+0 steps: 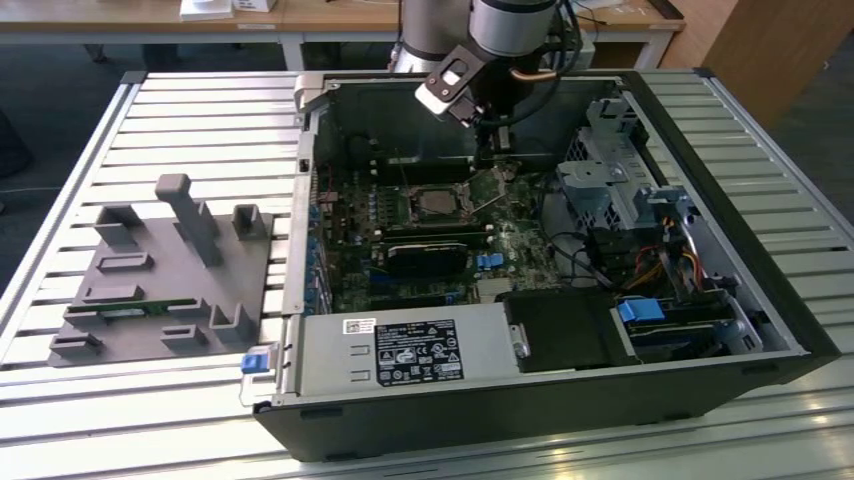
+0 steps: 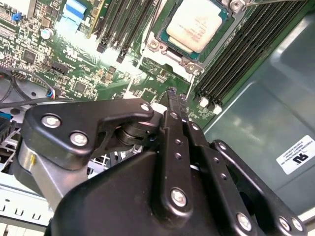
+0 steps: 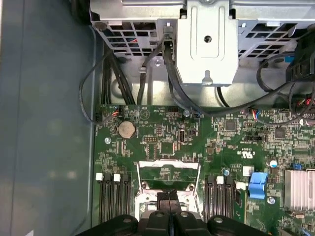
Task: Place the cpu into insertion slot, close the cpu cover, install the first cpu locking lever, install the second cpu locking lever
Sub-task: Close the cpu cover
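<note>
Claw (image 2: pixel 172 94) closed on nothing, low over the green board (image 3: pixel 221 142) inside the case (image 1: pixel 534 425), memory slots (image 3: pixel 113 201) on either side. Chip (image 2: pixel 197 23) sits in its socket (image 2: pixel 167 51); cover (image 3: pixel 168 166) raised. Power-box sticker (image 1: pixel 414 352) print unreadable.

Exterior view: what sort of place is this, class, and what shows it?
Probably a robotics lab or workshop: a robot arm reaches into an open computer case on a slatted metal table, with wooden desks behind.

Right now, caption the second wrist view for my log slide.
Closed gripper poised near the socket, with the cpu lying in it on the green motherboard.
</note>
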You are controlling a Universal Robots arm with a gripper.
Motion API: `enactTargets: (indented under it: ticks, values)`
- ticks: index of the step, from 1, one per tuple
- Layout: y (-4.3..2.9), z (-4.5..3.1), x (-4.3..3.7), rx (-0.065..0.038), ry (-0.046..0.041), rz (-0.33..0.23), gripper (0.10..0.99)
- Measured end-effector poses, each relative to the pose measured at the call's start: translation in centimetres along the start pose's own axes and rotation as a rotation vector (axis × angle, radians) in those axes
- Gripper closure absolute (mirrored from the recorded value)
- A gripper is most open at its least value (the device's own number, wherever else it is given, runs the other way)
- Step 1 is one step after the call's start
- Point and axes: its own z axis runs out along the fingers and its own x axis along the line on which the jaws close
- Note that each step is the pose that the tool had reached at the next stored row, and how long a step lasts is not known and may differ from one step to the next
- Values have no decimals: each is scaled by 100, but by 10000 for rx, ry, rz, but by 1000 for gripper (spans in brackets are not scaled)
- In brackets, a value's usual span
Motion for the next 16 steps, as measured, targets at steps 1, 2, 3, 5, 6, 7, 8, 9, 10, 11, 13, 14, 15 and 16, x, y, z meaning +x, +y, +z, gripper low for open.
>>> enactTargets:
  ticks: [1, 2, 3, 5, 6, 7, 8, 9, 10, 11, 13, 14, 15, 16]
  values:
    - [0, 1, 0, 0, -1, 0, 980]
    - [4, 2, 0, 0, 0, -2, 980]
    - [10, 3, 0, 0, 0, -2, 980]
    - [26, 4, 0, 0, 0, -1, 980]
    - [37, 6, -1, 0, 1, -1, 980]
    - [49, 7, -1, -1, 1, -1, 980]
    - [62, 8, -1, 0, 1, 0, 980]
    - [76, 9, -1, -1, 1, -1, 980]
    - [88, 10, -1, 0, 2, -1, 980]
    - [100, 11, -1, -1, 2, -1, 980]
    - [119, 11, -1, 0, 0, -1, 980]
    - [128, 12, -1, 0, 1, -1, 980]
    - [136, 13, -1, -1, 1, -2, 980]
    - [144, 14, -1, 0, 1, -1, 980]
